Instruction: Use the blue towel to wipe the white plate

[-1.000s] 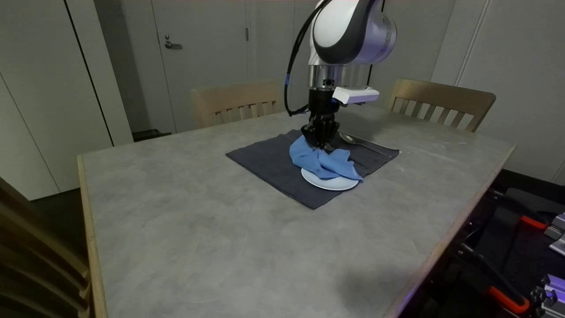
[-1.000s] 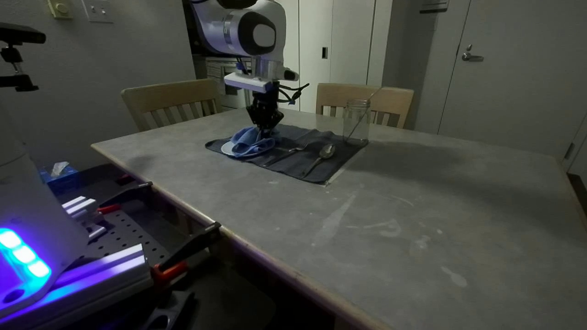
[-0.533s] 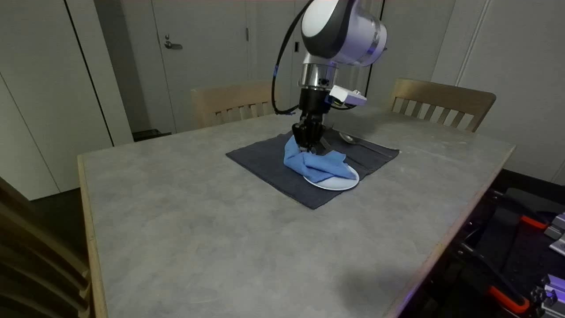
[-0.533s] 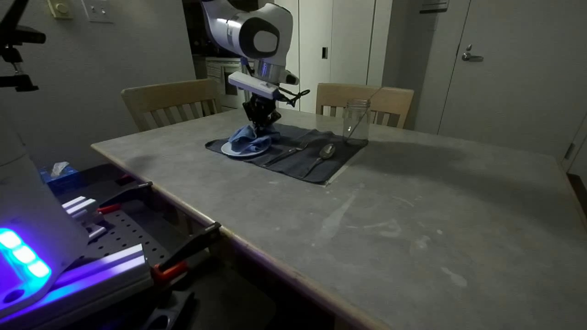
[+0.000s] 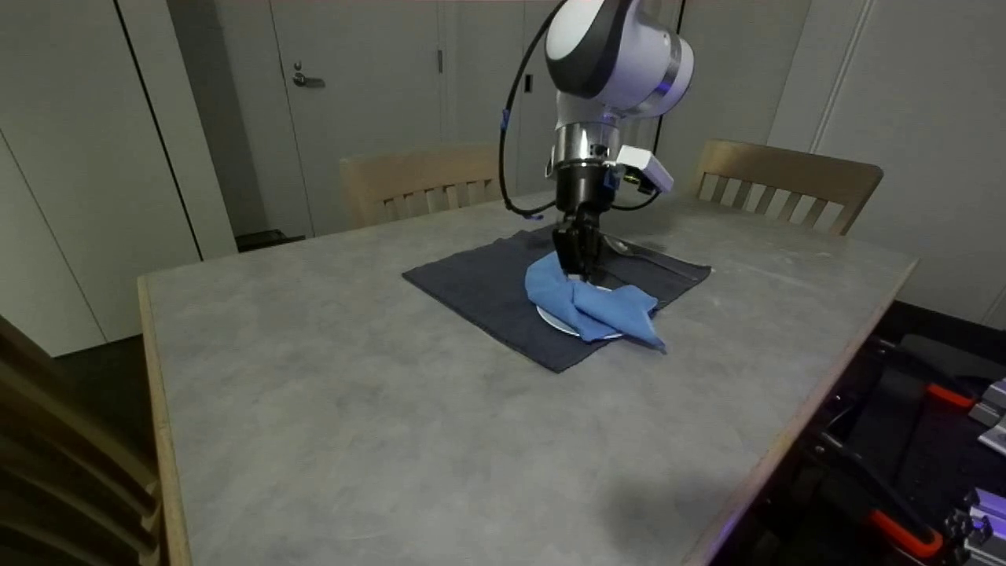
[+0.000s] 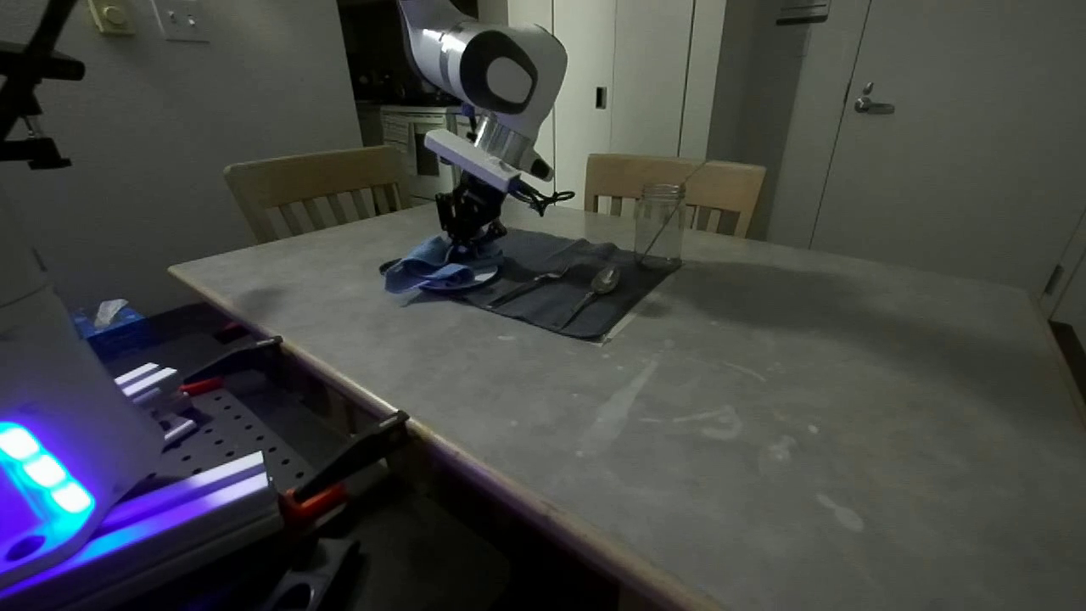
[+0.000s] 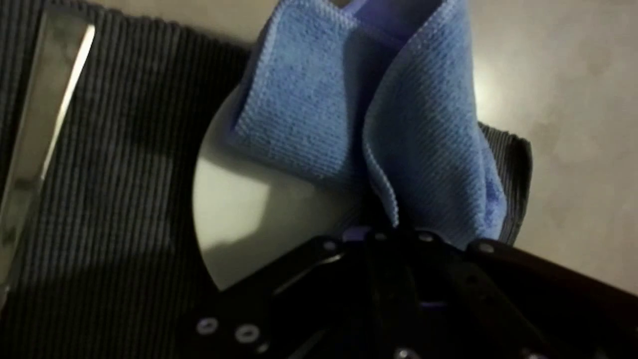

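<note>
The blue towel (image 5: 605, 308) lies bunched and folded over the white plate (image 5: 555, 321), covering much of it. In an exterior view the towel (image 6: 420, 265) reaches past the plate's side, and part of the plate (image 6: 479, 278) stays bare. My gripper (image 5: 578, 275) points down over the plate, tilted, with its tips at the towel. In the wrist view the gripper (image 7: 398, 232) is shut on a gathered part of the towel (image 7: 428, 129). The towel's free end spreads beyond the plate's (image 7: 227, 204) edge. The fingertips are dark and partly hidden by the cloth.
A dark placemat (image 5: 479, 275) lies under the plate on the grey table (image 5: 377, 393). A fork (image 6: 530, 287) and a spoon (image 6: 594, 293) lie beside the plate. A glass jar (image 6: 659, 229) with a thin stick stands at the mat's corner. Chairs (image 6: 322, 187) stand around the table.
The gripper and towel first shifted left, then right and nearer in an exterior view. The gripper is more tilted. A towel corner now hangs past the plate's rim. The plate has hardly moved.
</note>
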Controlling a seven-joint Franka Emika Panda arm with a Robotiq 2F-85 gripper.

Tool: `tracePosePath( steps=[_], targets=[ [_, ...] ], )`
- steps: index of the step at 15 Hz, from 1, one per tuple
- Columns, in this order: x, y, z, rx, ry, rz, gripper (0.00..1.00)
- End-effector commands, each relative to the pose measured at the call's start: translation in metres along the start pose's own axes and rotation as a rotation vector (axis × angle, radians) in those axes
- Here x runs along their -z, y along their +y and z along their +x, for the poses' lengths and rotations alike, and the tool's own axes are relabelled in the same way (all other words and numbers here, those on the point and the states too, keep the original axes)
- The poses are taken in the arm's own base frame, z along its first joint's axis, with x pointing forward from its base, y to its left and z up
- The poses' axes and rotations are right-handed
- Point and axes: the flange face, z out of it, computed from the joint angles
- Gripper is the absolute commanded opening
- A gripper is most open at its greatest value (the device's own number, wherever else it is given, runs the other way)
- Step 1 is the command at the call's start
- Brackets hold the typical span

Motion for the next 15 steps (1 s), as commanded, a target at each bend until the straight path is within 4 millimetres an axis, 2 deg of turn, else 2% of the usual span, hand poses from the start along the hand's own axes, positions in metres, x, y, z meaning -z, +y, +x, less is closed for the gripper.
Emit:
tracePosePath(
  steps=[1,4,7,11,15],
  targets=[
    [-0.004,0.008,-0.007,-0.054,-0.081,0.04,0.01],
    [-0.002,0.02,-0.014,-0.193,-0.083,0.009,0.01],
    [0.004,0.029,-0.011,-0.284,-0.002,-0.039,0.01],
    [0.007,0.025,0.006,-0.211,0.108,-0.058,0.01],
    [0.005,0.01,0.016,-0.067,0.152,-0.05,0.01]
  ],
)
